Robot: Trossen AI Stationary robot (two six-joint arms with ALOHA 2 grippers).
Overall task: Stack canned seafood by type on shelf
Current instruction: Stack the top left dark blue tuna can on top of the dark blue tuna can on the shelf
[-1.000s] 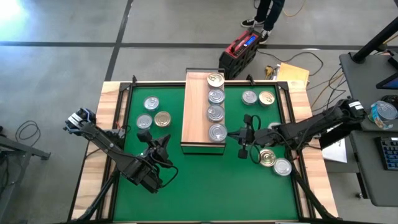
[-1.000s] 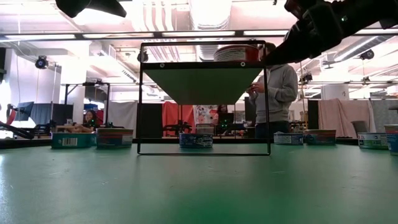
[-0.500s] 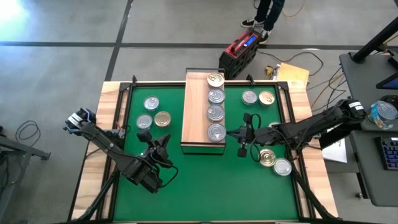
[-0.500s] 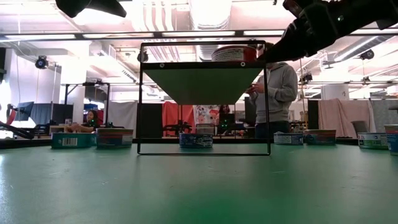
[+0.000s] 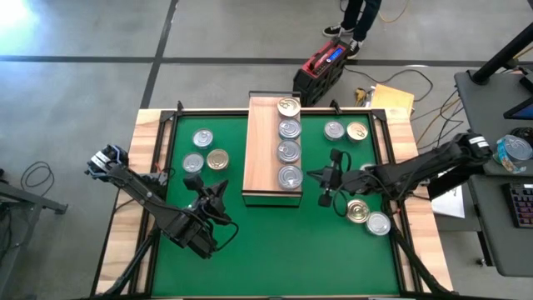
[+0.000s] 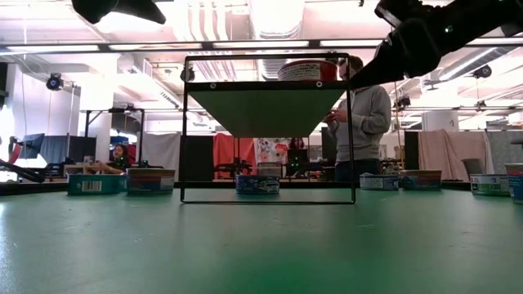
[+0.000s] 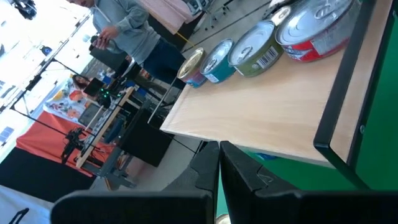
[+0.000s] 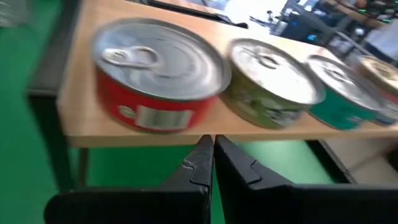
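Fingers pinched shut and empty on the right gripper [image 5: 326, 184], hovering right of centre in the high view beside the shelf [image 5: 261, 150] with four tins [image 5: 289, 152] in a row; left gripper [image 5: 218, 202] sits lower left, also closed. Right wrist view: red tin [image 8: 157, 82] fills the upper left on the shelf edge

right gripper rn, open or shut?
Shut. In the right wrist view the right gripper shows its two dark fingers pressed together, empty, facing the red-sided round tin on the light-wood shelf.
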